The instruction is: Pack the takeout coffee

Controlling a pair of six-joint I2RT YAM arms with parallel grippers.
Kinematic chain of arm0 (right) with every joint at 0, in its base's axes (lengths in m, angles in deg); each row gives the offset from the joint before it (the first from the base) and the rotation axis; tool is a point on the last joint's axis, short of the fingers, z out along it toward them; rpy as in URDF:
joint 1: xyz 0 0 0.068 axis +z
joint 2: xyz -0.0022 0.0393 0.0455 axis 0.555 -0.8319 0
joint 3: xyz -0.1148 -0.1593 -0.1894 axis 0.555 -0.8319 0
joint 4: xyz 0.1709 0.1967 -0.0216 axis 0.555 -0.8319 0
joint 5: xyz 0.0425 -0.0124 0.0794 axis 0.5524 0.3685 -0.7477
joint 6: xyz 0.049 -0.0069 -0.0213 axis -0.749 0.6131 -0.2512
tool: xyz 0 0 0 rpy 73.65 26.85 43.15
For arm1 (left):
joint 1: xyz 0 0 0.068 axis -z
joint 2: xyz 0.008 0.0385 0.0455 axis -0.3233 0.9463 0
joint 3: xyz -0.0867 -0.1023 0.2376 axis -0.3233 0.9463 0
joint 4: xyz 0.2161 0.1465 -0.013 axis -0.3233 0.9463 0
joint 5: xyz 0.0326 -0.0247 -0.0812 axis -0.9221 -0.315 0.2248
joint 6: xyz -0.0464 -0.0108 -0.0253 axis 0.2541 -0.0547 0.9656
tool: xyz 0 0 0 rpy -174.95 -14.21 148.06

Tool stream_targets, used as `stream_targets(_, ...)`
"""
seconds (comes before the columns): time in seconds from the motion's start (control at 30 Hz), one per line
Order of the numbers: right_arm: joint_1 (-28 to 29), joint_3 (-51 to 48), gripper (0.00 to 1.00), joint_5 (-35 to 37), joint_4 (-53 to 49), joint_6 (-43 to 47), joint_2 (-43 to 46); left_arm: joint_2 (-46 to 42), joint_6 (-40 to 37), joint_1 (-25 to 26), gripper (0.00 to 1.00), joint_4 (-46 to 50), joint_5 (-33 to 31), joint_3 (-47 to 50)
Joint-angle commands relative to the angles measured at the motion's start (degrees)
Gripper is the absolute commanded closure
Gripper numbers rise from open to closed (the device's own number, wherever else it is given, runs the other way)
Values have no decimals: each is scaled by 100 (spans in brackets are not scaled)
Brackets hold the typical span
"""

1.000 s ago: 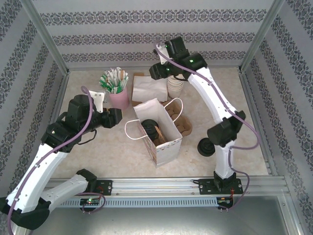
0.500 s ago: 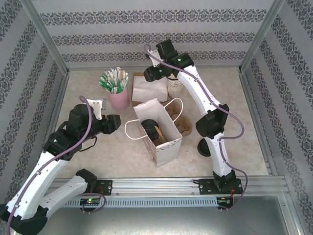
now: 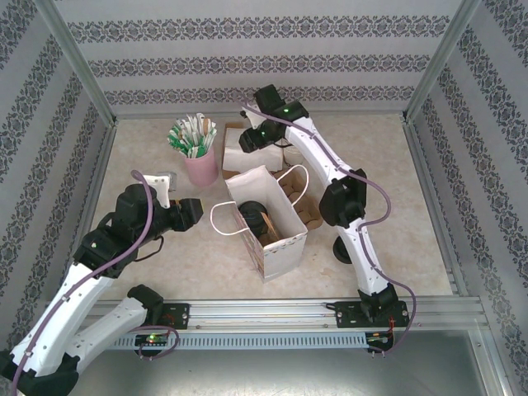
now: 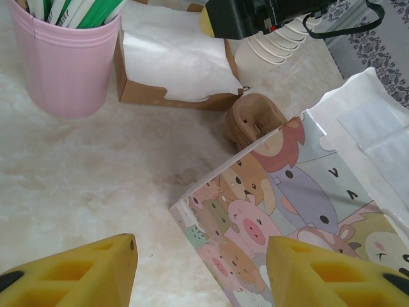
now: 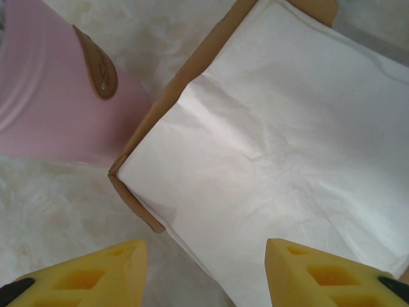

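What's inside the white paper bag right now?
A black-lidded coffee cup sits in the bag, with something brown beside it. The bag's walls hide the cup's body and the bag's bottom.

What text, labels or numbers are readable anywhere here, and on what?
None readable.
The paper gift bag carries only cartoon animals, no words.
Any print on the green-and-white sticks in the pink cup is too small to read.

dark round object [image 3: 337,248]: mostly hidden behind right arm [image 3: 345,206] | pink cup [image 4: 64,64]: rim cropped
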Motion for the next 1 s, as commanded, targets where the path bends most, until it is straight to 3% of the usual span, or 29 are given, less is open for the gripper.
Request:
stream_targets(0.0, -10, 204, 46, -132, 147, -132, -179, -120, 111, -81, 44, -276, -79, 98)
stream_targets(0.97, 276, 383, 31, 875, 491, -1178, -1210, -207, 201, -73, 44, -452, -180, 401)
